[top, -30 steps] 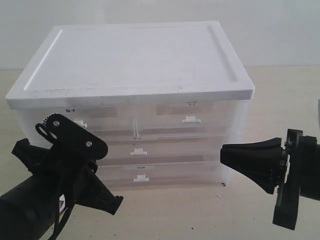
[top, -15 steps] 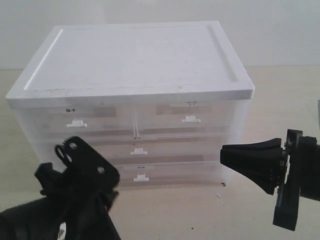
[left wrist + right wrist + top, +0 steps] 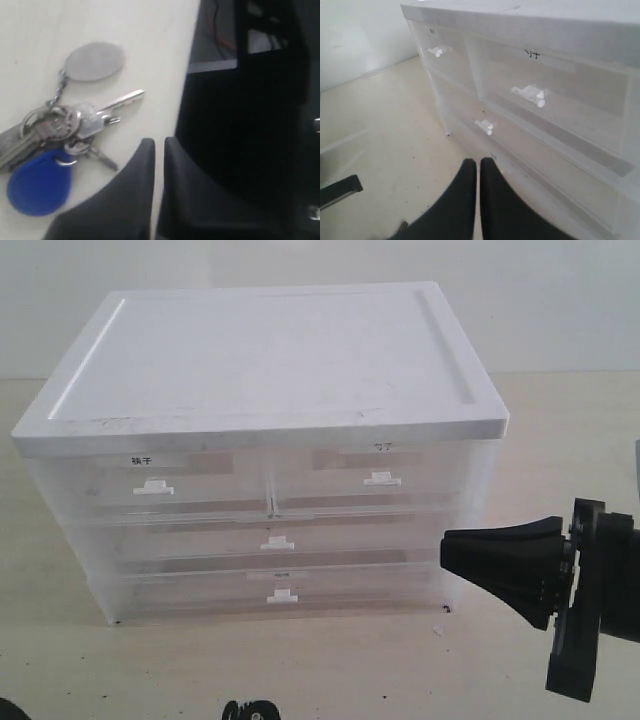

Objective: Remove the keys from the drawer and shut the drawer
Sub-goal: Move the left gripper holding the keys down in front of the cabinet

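The keys [image 3: 60, 125] lie flat on the pale tabletop in the left wrist view: silver keys on a ring, a round blue tag [image 3: 40, 182] and an oval grey tag [image 3: 94, 61]. My left gripper [image 3: 159, 142] is shut with nothing in it, just beside the keys near the table's edge. The white drawer cabinet [image 3: 270, 390] stands mid-table with every drawer pushed in. My right gripper [image 3: 446, 546] hovers shut and empty off the cabinet's right front corner, and its fingertips [image 3: 470, 165] point at the lower drawers.
The cabinet front shows two small top drawers [image 3: 153, 487] [image 3: 382, 479], a wide middle drawer [image 3: 277, 542] and a wide bottom drawer [image 3: 283, 595]. Beside the left gripper the table edge [image 3: 192, 75] drops to a dark area. Only a black sliver of the left arm [image 3: 250, 710] shows at the bottom of the exterior view.
The left arm has sunk down and back from the cabinet front until almost out of the exterior view. The right arm and the cabinet have not moved.
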Available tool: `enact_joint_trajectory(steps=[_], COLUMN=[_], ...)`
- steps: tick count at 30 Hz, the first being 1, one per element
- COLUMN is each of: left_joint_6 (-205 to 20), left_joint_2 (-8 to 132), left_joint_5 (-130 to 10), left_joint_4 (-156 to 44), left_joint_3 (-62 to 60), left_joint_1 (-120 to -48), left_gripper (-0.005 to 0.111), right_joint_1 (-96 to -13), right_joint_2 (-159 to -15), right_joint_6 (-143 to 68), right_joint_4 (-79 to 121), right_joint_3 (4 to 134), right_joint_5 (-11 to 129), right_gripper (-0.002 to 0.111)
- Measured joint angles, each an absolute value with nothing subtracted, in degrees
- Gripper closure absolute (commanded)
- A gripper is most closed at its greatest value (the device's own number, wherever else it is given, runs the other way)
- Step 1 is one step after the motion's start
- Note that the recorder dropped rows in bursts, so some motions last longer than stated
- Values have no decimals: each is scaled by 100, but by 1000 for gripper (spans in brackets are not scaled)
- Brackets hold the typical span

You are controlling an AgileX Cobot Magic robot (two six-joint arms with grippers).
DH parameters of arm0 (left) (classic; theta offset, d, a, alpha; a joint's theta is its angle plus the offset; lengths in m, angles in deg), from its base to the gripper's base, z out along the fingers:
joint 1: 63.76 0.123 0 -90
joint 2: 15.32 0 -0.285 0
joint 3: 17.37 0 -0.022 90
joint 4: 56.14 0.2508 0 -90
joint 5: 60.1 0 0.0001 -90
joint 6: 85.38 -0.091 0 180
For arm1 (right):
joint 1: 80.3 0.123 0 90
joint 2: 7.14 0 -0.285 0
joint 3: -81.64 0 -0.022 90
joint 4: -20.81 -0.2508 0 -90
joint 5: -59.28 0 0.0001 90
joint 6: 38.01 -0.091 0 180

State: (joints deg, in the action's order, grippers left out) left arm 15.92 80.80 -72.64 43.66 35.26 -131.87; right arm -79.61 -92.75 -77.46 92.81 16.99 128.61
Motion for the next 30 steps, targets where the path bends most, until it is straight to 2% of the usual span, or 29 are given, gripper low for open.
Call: enact_joint_trajectory(steps=[11, 19, 25, 30], left_joint_6=[1583, 1547, 1737, 1712], left_joint_2=[8975, 9145, 9160, 9040], left_joint_5=[-6373, -4289, -4424, -5077], left_joint_4=[4389, 4179, 4318, 4341], left_joint_3=[3103, 3076, 3065, 3056], left_joint_1=[-13211, -13025, -12265, -12245], left_gripper=[102, 102, 102, 102], right_joint_1=[-7961, -7961, -7961, -7961], right_joint_2=[-9272, -9272, -9272, -9272], right_joint_6=[-7746, -7746, -7746, -7746], right_joint_4=[9316, 9316, 9316, 9316], right_joint_3=[1699, 1699, 1699, 1699], right_joint_5=[12861, 12861, 12861, 12861], right_gripper=[108, 108, 108, 108])
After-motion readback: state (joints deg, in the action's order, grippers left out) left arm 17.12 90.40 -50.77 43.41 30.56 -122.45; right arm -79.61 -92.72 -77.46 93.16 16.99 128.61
